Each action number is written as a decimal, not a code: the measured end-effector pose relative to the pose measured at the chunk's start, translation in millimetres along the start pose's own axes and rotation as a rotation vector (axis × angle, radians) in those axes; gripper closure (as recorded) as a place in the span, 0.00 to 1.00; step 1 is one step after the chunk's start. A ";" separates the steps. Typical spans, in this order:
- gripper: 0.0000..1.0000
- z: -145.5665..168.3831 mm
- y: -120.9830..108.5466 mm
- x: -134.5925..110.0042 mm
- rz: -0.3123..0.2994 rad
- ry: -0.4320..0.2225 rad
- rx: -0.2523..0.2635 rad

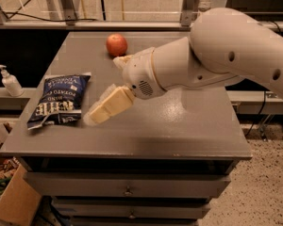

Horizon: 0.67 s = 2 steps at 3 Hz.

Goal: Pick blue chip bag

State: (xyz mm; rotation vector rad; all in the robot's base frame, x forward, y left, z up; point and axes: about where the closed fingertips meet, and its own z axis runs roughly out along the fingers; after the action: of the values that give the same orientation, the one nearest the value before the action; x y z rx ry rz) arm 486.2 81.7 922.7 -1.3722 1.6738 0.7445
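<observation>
So the blue chip bag [59, 100] is lying flat on the bench [179, 126], toward the front edge from the apple [116, 44] and off to its left in the view. The gripper [104, 89] hangs spread wide in front of the apple, its lower finger just beside the bag's near edge. My worry is that finger coming in sideways and shoving the crinkly foil along, or pinching only a sealed end so it slips on the lift.

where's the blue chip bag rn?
In the camera view, the blue chip bag lies flat near the table's left edge, nearer than the apple; the gripper, open, is just right of it.
</observation>
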 end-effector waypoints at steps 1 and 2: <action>0.00 0.0 0.1 -0.1 0.000 0.000 0.000; 0.00 11.1 0.9 8.4 -0.036 0.016 0.037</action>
State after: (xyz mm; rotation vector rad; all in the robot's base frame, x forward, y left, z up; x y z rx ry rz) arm 487.3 87.2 909.9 -1.3825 1.6630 0.6797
